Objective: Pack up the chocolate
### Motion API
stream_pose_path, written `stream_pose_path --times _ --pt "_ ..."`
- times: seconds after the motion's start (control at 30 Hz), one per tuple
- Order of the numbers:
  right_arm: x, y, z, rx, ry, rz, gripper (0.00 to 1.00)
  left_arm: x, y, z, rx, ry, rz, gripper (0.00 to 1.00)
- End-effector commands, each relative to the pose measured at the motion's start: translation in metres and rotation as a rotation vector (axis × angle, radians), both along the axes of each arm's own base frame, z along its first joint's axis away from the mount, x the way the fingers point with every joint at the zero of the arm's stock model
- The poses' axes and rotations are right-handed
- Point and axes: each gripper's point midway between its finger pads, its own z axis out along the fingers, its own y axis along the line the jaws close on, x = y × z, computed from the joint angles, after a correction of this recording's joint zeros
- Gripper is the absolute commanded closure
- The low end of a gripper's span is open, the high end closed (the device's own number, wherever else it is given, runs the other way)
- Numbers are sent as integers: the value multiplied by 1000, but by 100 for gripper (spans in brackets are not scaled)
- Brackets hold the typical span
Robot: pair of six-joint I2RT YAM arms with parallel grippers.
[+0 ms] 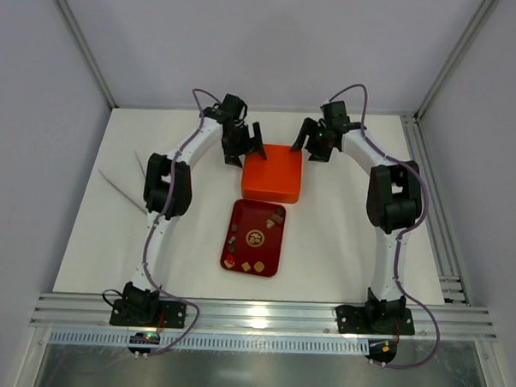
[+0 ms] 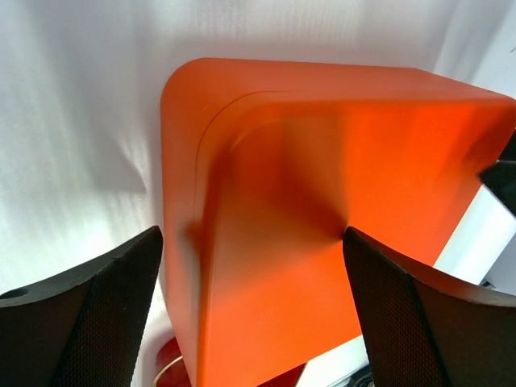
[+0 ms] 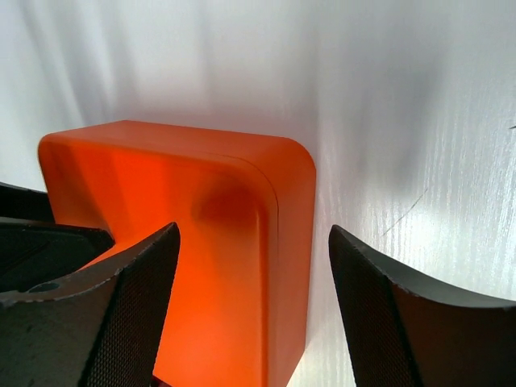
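Two robot arms are being viewed from above on a white table (image 1: 342,240), with every position given relative to the orange box (image 1: 273,173) at the table's middle.

Just on the near side of the orange box, almost touching it, a dark red tray (image 1: 250,215) is lying flat. The chocolate (image 1: 260,265) is sitting on this tray: a handful of small brown and tan pieces are scattered loosely, most of them toward the end of the tray farthest from the box.

The orange box is being seen with its top covered, and a seam is running round its rounded corners in both wrist views. Its inside is hidden.

At the box's far left corner, the left gripper (image 1: 245,152) is being held wide apart and released, with its fingers (image 2: 97,314) straddling the corner and grasping nothing. At the far right corner, the right gripper (image 1: 310,144) is likewise being held apart around the corner, unclenched, with one finger (image 3: 403,322) clearly off the box wall.

Packing is judged far from complete: pieces are waiting on the tray, none is being carried, and whether any are already inside the box cannot be told. The cover would probably need lifting first.
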Motion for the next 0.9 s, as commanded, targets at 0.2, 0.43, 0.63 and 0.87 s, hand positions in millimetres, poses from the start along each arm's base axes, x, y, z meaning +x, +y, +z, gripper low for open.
stream_pose_path --times 0.2,0.43,0.63,0.87 --pt "12 -8 142 33 -328 -14 21 7 48 71 118 -207 37 9" --pt "-32 -19 181 58 -445 -26 19 -31 54 112 75 -268 7 8" --pt "-81 -38 196 45 -536 -47 17 -89 73 140 54 -343 -19 7" --pt "-136 -66 194 -13 -586 -102 17 -149 99 161 65 -434 -46 7"
